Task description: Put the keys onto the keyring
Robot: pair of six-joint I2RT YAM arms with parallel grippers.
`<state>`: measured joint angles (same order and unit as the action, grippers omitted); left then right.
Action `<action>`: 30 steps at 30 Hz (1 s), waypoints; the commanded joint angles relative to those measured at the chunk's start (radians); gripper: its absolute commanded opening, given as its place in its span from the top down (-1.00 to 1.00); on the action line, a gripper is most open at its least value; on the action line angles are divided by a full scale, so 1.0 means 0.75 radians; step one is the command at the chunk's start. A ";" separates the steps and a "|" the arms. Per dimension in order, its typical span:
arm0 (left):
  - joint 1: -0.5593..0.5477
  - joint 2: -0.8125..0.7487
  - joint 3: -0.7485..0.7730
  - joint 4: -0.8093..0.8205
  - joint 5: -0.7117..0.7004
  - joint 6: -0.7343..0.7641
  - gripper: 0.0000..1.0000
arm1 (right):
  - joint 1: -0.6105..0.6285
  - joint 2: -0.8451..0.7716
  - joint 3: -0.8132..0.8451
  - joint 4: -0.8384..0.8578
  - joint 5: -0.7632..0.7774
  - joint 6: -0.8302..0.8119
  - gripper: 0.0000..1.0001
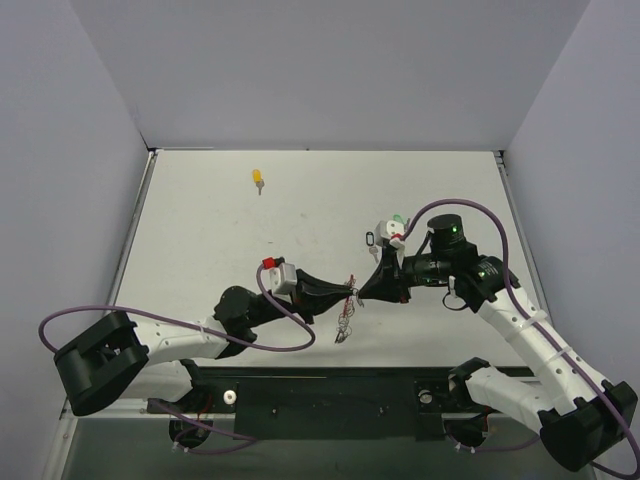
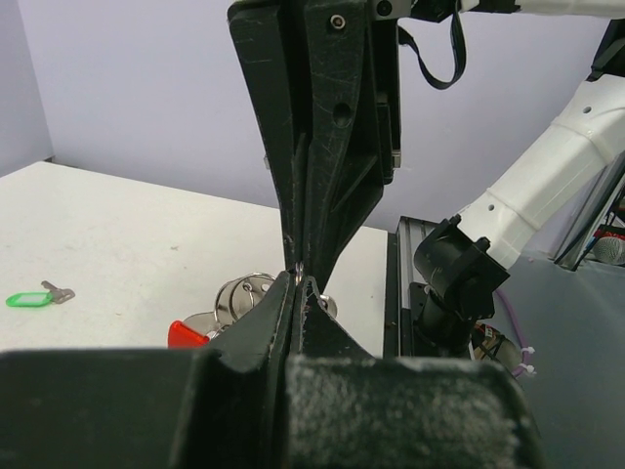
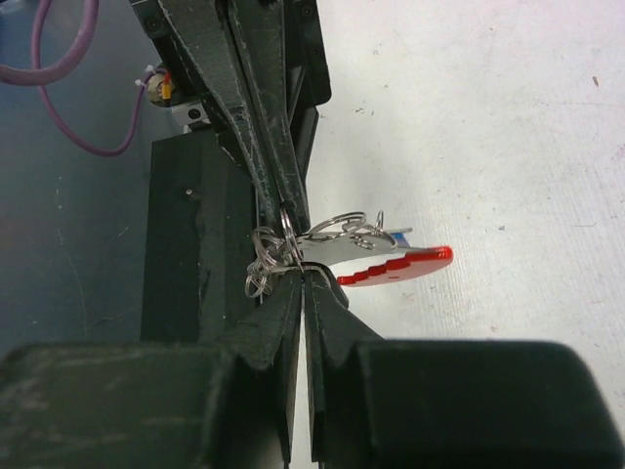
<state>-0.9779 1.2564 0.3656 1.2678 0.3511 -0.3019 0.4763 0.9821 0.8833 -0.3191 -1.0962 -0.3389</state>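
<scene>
Keyring (image 3: 332, 227) between both arms' closed fingers (image 3: 269, 324)

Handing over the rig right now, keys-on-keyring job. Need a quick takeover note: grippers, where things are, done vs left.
Left gripper: shut on the keyring, a bundle of silver rings with a red piece, mid-table.
Right gripper: shut, tip to tip with the left, pinching the same bundle.
Yellow key: loose on the far side of the table.
Green key: loose on the table, away from both grippers.
Done: ring gripped from both sides. Cannot tell if any key is on it.
Left: thread on yellow and green at least.
</scene>
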 commanded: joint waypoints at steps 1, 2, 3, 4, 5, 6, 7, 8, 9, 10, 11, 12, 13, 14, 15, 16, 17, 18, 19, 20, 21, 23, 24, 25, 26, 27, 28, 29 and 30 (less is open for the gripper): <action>0.003 -0.051 0.038 0.351 0.025 0.014 1.00 | -0.011 -0.023 -0.022 0.112 -0.083 0.067 1.00; 0.003 -0.059 0.038 0.349 0.031 0.020 1.00 | -0.009 -0.023 -0.024 0.125 -0.085 0.100 1.00; 0.003 -0.061 0.036 0.347 0.033 0.024 1.00 | -0.011 -0.025 -0.028 0.151 -0.099 0.120 1.00; 0.005 -0.063 0.034 0.345 0.047 0.028 1.00 | -0.011 -0.023 -0.030 0.164 -0.107 0.153 1.00; 0.009 -0.070 0.032 0.341 0.057 0.034 1.00 | -0.009 -0.023 -0.032 0.188 -0.123 0.186 1.00; 0.011 -0.070 0.032 0.339 0.068 0.034 1.00 | -0.009 -0.025 -0.034 0.194 -0.134 0.198 1.00; 0.015 -0.074 0.030 0.334 0.074 0.036 1.00 | -0.007 -0.023 -0.036 0.202 -0.138 0.215 1.00; 0.017 -0.078 0.028 0.334 0.086 0.041 1.00 | -0.005 -0.025 -0.038 0.203 -0.150 0.219 1.00; 0.021 -0.080 0.026 0.334 0.086 0.047 1.00 | -0.003 -0.023 -0.041 0.203 -0.152 0.231 1.00; 0.023 -0.086 0.024 0.332 0.092 0.051 1.00 | 0.001 -0.023 -0.043 0.203 -0.160 0.235 1.00; 0.028 -0.090 0.024 0.326 0.100 0.051 1.00 | 0.003 -0.021 -0.045 0.205 -0.162 0.245 1.00; 0.030 -0.092 0.026 0.322 0.106 0.053 1.00 | 0.007 -0.023 -0.047 0.213 -0.168 0.253 1.00; 0.034 -0.098 0.028 0.316 0.119 0.055 1.00 | 0.009 -0.023 -0.049 0.215 -0.171 0.268 1.00; 0.036 -0.100 0.028 0.316 0.127 0.059 1.00 | 0.013 -0.019 -0.051 0.229 -0.187 0.282 1.00; 0.044 -0.100 0.028 0.316 0.141 0.059 1.00 | 0.015 -0.019 -0.053 0.233 -0.189 0.302 1.00; 0.048 -0.104 0.028 0.316 0.147 0.061 1.00 | 0.021 -0.015 -0.055 0.241 -0.193 0.315 1.00; 0.050 -0.104 0.028 0.316 0.168 0.061 1.00 | 0.028 -0.009 -0.055 0.243 -0.197 0.335 1.00; 0.058 -0.106 0.030 0.318 0.176 0.063 1.00 | 0.030 -0.007 -0.057 0.247 -0.197 0.343 1.00; 0.060 -0.106 0.030 0.320 0.192 0.063 1.00 | 0.034 -0.003 -0.059 0.250 -0.203 0.358 1.00; 0.066 -0.108 0.030 0.318 0.201 0.063 1.00 | 0.036 -0.001 -0.065 0.268 -0.209 0.368 1.00; 0.068 -0.113 0.030 0.318 0.211 0.061 1.00 | 0.042 0.004 -0.071 0.278 -0.216 0.400 1.00; 0.077 -0.115 0.034 0.320 0.227 0.057 1.00 | 0.050 0.010 -0.086 0.311 -0.218 0.440 1.00; 0.079 -0.115 0.034 0.322 0.229 0.055 1.00 | 0.054 0.014 -0.090 0.319 -0.222 0.452 1.00; 0.081 -0.113 0.036 0.328 0.237 0.049 1.00 | 0.060 0.014 -0.094 0.323 -0.224 0.452 1.00; 0.085 -0.109 0.038 0.340 0.241 0.045 1.00 | 0.062 0.020 -0.102 0.341 -0.226 0.498 1.00; 0.089 -0.111 0.040 0.351 0.248 0.035 1.00 | 0.068 0.024 -0.108 0.354 -0.228 0.509 1.00; 0.093 -0.102 0.040 0.369 0.250 0.028 1.00 | 0.071 0.028 -0.108 0.358 -0.228 0.515 1.00; 0.097 -0.102 0.040 0.377 0.254 0.014 1.00 | 0.071 0.030 -0.110 0.358 -0.228 0.519 1.00; 0.105 -0.102 0.038 0.394 0.260 0.008 1.00 | 0.071 0.034 -0.108 0.360 -0.230 0.525 1.00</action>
<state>-0.9157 1.1976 0.3656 1.2728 0.5209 -0.2745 0.5140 0.9962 0.8104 -0.1097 -1.2106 0.0044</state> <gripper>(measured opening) 0.024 0.004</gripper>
